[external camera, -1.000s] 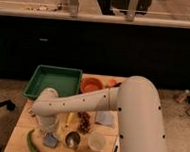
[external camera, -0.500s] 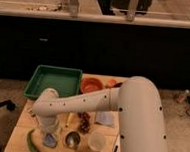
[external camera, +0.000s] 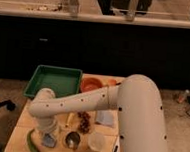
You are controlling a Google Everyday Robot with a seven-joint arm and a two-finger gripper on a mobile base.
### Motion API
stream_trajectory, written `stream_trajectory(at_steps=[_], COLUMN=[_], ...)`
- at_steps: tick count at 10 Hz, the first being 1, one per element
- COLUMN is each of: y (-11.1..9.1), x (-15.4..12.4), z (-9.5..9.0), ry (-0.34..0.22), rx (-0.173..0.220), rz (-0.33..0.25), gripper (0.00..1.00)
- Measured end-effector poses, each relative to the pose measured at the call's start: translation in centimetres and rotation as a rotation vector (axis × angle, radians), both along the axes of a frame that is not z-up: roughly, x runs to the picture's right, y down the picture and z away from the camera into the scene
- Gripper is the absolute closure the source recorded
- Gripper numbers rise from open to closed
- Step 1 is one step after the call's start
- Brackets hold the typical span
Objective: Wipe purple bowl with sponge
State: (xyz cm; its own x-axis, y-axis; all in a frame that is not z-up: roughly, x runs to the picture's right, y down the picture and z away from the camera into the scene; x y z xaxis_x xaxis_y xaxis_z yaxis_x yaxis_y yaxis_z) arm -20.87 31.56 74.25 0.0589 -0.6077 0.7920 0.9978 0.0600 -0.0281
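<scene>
The purple bowl (external camera: 73, 139), round and dark with a shiny inside, sits near the table's front edge. Left of it lies the sponge (external camera: 48, 141), a small pale blue pad. My gripper (external camera: 48, 133) points straight down right over the sponge, at the end of the thick white arm (external camera: 86, 102) that reaches in from the right. The gripper's tip hides part of the sponge, and whether they touch is unclear. The bowl stands a short way to the gripper's right.
A green tray (external camera: 54, 82) and an orange bowl (external camera: 92, 84) stand at the back of the wooden table (external camera: 21, 129). A white cup (external camera: 97, 141) is right of the purple bowl. A blue-grey cloth (external camera: 105, 117), brown bits (external camera: 84, 121) and a green vegetable (external camera: 32, 143) also lie there.
</scene>
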Motion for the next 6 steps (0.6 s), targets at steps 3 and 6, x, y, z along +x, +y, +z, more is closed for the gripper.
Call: stream_trajectory(at_steps=[3, 6], y=[-0.4, -2.0], x=[-0.6, -1.0], z=[-1.2, -2.7], ry=[0.008, 0.036], rx=[0.03, 0.078], rz=[-0.022, -0.027], gripper=[1.0, 1.0])
